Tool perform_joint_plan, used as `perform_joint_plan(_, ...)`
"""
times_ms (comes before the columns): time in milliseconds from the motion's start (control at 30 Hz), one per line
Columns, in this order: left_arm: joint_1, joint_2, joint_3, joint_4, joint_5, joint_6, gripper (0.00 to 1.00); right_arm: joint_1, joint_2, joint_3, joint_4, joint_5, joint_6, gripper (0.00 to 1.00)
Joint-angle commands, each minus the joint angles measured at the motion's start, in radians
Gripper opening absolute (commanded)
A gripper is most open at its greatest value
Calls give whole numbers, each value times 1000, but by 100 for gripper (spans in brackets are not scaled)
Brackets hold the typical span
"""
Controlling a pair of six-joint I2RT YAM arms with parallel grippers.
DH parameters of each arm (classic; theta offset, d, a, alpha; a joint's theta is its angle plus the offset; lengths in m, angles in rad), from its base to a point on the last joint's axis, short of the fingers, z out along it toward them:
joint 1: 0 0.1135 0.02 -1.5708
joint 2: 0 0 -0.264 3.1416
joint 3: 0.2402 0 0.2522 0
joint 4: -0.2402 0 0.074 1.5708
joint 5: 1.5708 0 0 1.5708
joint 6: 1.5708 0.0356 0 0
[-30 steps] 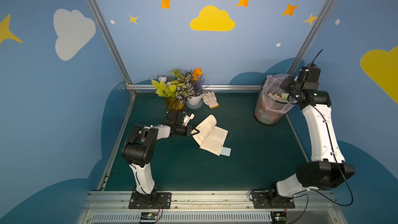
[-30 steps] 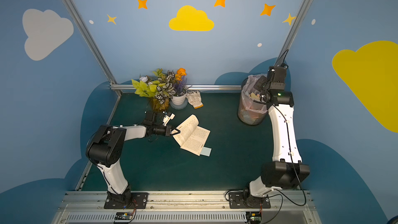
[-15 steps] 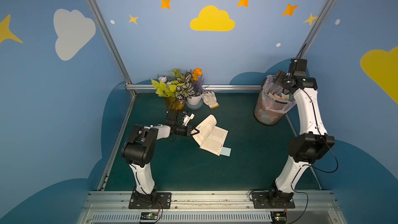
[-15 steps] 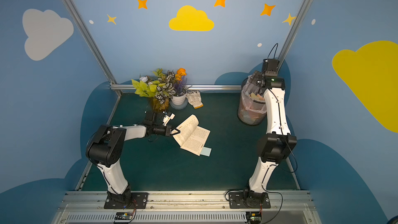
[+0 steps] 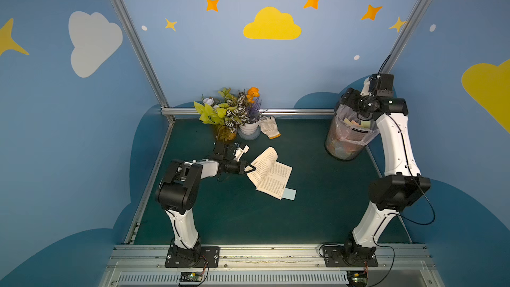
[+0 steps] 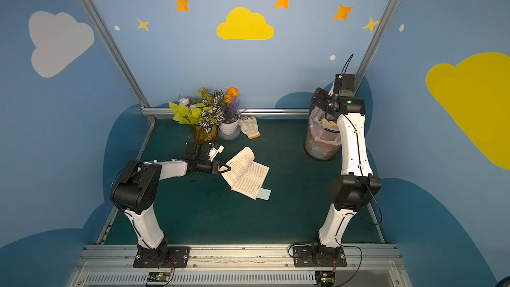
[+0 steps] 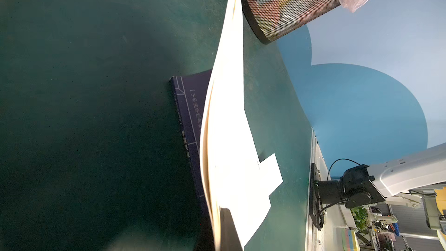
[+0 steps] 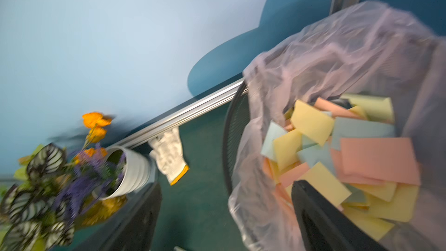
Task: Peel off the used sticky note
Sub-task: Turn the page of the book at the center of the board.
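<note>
Left gripper (image 5: pixel 249 167): closed, tips against the left page edge of the open book (image 5: pixel 273 173) near the middle of the worktop (image 5: pixel 317 216). Whether a page is pinched cannot be made out. A pale blue sticky note (image 5: pixel 290 194) protrudes from the book's near right corner, partly hidden under the page and washed out in the left wrist view. Right gripper (image 5: pixel 357 109): over the waste bin (image 5: pixel 342 144) at the far right corner, jaws apart. Its wrist view is blurred but shows its fingers.
</note>
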Motion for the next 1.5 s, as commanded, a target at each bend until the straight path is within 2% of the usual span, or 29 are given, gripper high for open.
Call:
perform_joint_plan(0,-1,28,6,-55,-23,15,3,76,-125,-143,23,-137,65,89)
perform_joint_plan(100,-2,28,5,-53,-28,13,3,170,-227,-387,149,-177,126,89)
perform_joint_plan(200,-2,29,7,-55,-37,10,3,261,-322,-682,338,-235,244,89)
perform_joint_plan(267,-3,27,5,-54,-40,9,3,324,-365,-819,411,-247,301,89)
perform_joint_plan(500,-2,25,2,-52,-44,7,3,486,-410,-1092,414,-257,336,88)
perform_joint_plan(700,-2,26,5,-54,-46,8,3,549,-435,-1309,605,-282,455,88)
perform_joint_plan(833,-2,26,6,-55,-46,8,3,575,-412,-1368,705,-291,504,88)
perform_joint_plan(1200,-2,27,4,-56,-45,8,3,618,-270,-1356,843,-306,571,88)
perform_joint_plan(1467,-2,27,8,-61,-46,9,3,618,-251,-1370,841,-281,573,90)
